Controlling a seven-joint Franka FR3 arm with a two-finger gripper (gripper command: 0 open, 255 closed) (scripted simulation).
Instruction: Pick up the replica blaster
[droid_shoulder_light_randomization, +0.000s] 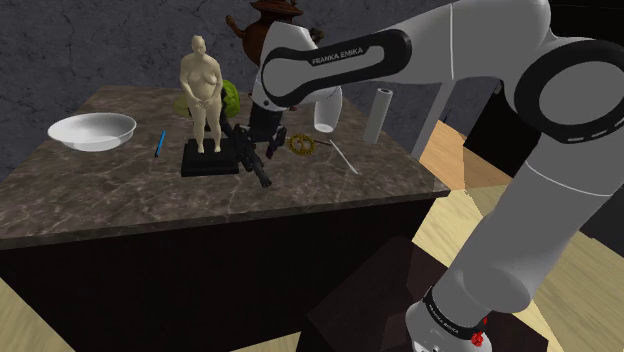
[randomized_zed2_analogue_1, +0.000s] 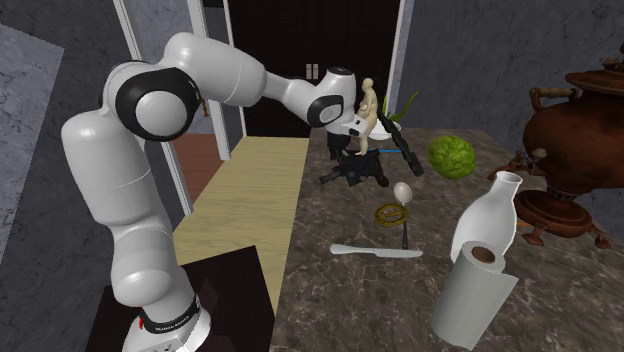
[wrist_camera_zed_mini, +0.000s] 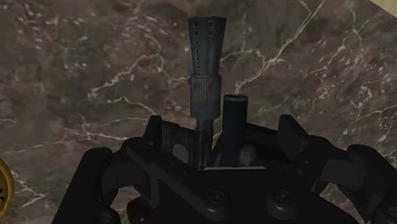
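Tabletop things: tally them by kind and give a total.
Vessels: 3, bowl, bottle, samovar
Cutlery: 2, knife, spoon
Figurine: 1
Pen: 1
Replica blaster: 1
Cabbage: 1
Gold ring: 1
Paper towel roll: 1
Green leafy thing: 1
Total: 12

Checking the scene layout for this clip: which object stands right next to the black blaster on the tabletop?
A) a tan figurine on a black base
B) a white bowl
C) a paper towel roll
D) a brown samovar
A: in the shoulder view the tan figurine stands directly beside the blaster, closer to it than anything else on the table.
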